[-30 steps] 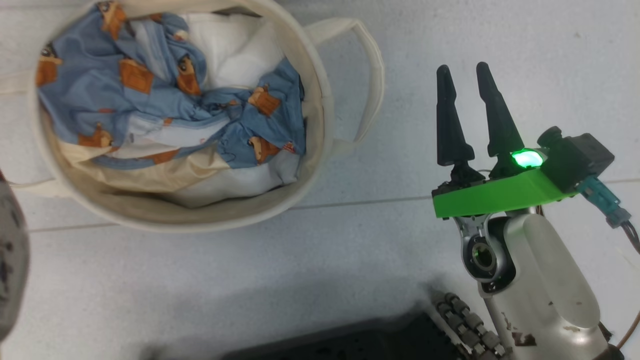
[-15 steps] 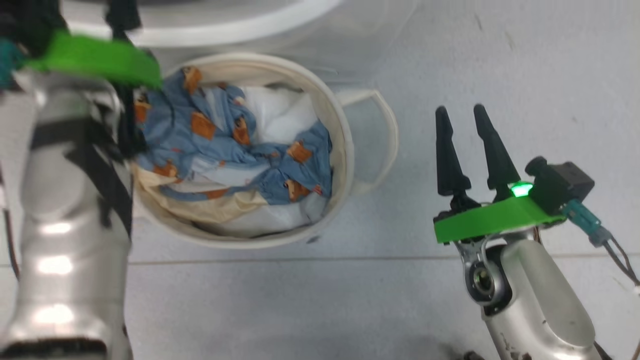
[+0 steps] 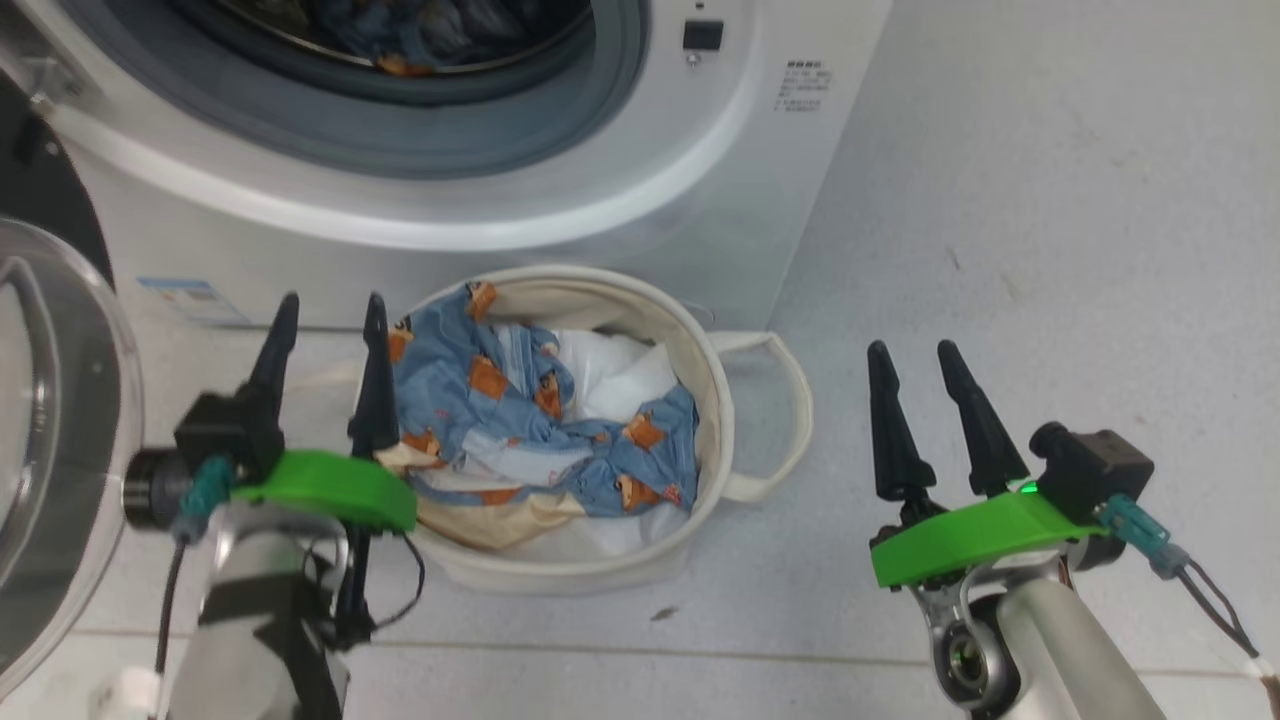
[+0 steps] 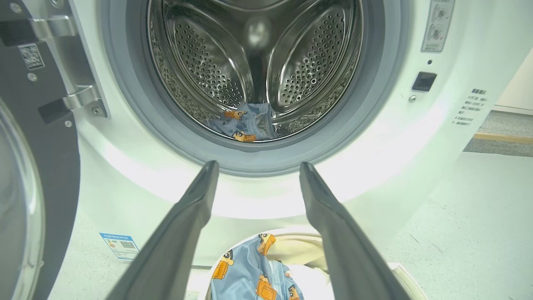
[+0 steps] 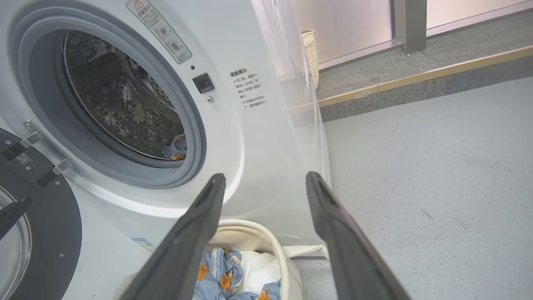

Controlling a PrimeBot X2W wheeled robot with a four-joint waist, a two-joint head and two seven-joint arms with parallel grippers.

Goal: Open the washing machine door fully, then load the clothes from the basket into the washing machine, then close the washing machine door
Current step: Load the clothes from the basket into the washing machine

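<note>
On the floor (image 3: 1050, 250) in front of the washing machine (image 3: 740, 150), you have the basket (image 3: 712, 400) standing just below the round opening, close against the front panel.

The door (image 3: 60, 430) is swung out to your left, hinge side showing and glass bowl facing away from the opening, so you can count the first step as done. Loading looks to be under way. A blue printed piece (image 4: 247, 125) lies at the bottom of the drum (image 4: 258, 62), just behind the grey rim. Most of the clothes (image 3: 530, 430) are in the basket: crumpled blue fabric on top and a cream garment (image 3: 500, 520) tucked along the near side. A plain white sheet (image 3: 620, 370) sits behind them.

Your left end effector (image 3: 332, 300) has its fingers spread wide and holds nothing. It hangs over the basket's left rim, pointing towards the machine's opening. Your right end effector (image 3: 912, 348) is just as wide apart and also empty. It sits over bare floor, well apart from the basket on its right side.

What is left, by the look of it, is to lift the remaining blue fabric and the cream garment into the drum, then swing the door round from the left and press it shut.
</note>
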